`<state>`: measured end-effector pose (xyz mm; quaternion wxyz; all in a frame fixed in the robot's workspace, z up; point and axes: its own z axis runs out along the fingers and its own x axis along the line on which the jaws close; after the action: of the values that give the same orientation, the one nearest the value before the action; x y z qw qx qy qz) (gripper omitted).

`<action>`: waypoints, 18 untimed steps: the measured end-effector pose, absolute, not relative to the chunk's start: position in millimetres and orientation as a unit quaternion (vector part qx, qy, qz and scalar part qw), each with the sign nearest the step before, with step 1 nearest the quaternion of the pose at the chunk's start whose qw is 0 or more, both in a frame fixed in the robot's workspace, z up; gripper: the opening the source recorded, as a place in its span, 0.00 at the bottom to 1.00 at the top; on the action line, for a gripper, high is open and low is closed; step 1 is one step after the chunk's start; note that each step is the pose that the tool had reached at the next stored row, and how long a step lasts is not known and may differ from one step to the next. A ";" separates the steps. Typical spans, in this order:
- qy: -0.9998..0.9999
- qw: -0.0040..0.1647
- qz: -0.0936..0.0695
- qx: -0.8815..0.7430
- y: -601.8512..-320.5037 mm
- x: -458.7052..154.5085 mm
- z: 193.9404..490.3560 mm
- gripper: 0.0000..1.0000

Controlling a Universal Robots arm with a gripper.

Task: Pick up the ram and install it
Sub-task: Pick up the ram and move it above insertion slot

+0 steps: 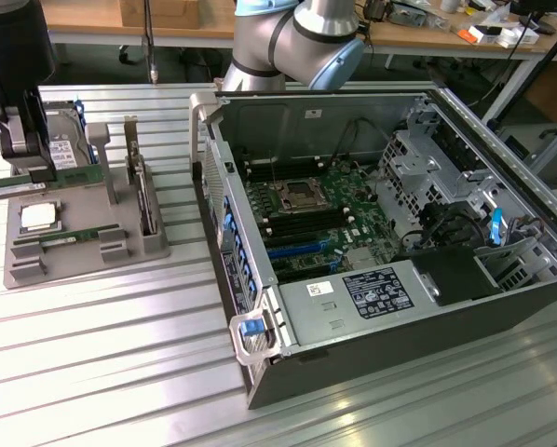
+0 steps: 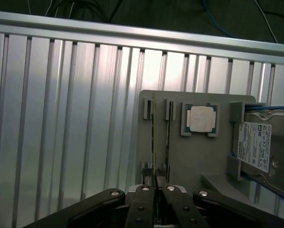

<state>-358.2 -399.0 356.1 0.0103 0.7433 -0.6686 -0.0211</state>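
Note:
The ram point(image 1: 46, 182), a thin green stick with a white label, hangs a little above the grey holder tray point(image 1: 120, 244) at the exterior view's left. My gripper point(image 1: 36, 172) is shut on its upper edge. In the wrist view the ram point(image 2: 154, 137) appears edge-on as a thin line running out from between the fingertips point(image 2: 145, 189) of my gripper point(image 2: 156, 183), over the tray point(image 2: 189, 161). The open computer case point(image 1: 372, 326) lies at the exterior view's right, with the motherboard's memory slots point(image 1: 302, 226) exposed.
On the tray sit a square silver CPU point(image 1: 38, 217) point(image 2: 201, 118), another green stick point(image 1: 70, 237) and upright posts point(image 1: 134, 158). A hard drive point(image 2: 256, 147) stands at the tray's edge. The ribbed metal table point(image 1: 101, 354) stretches around tray and case. The arm's base point(image 1: 297, 47) rises behind the case.

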 end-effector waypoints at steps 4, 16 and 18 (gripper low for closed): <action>-0.669 0.010 -0.021 0.743 -398.9 -358.1 361.2 0.13; -0.666 -0.030 -0.057 0.743 -399.4 -358.1 367.9 0.13; -0.666 -0.036 -0.062 0.742 -399.5 -358.2 368.5 0.13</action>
<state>-358.2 -399.5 368.5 -0.0355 0.7425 -0.6660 -0.0623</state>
